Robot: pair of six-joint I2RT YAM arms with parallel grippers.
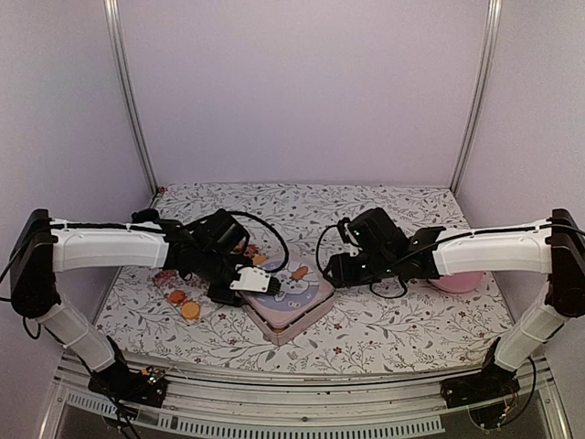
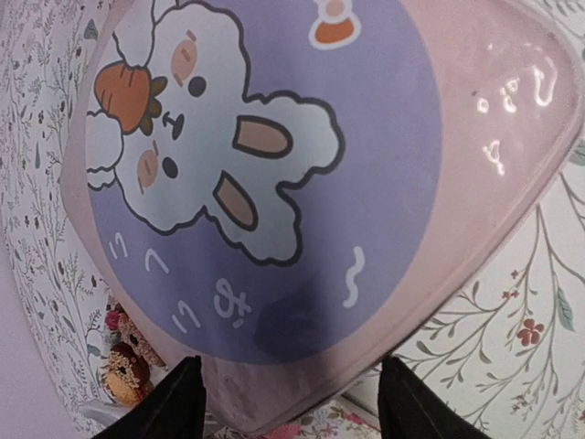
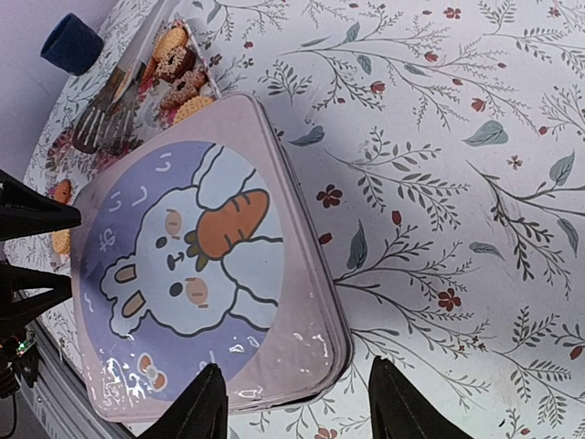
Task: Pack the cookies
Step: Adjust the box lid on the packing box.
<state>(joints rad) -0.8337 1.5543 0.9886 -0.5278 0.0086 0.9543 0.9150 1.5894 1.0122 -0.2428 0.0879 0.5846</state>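
Observation:
A pink square box with a bunny-and-carrot lid (image 1: 294,300) lies at the table's middle. Orange cookies (image 1: 190,311) lie on the cloth left of it; more cookies (image 3: 178,69), tan and dark brown, sit past its far corner. My left gripper (image 1: 272,285) hovers over the box's left side, open; in the left wrist view its fingertips (image 2: 183,402) stand either side of a lid corner (image 2: 274,274) with gaps showing. My right gripper (image 3: 297,407) is open at the box's right corner (image 3: 302,338), one finger over the lid edge, the other over the cloth.
A pink round plate (image 1: 457,282) sits under the right arm at the right. A metal fork-like tool (image 3: 105,114) and a blue cup (image 3: 71,43) lie beside the far cookies. Dark cookies (image 2: 128,370) sit beside the box. Floral cloth (image 1: 393,320) covers the table.

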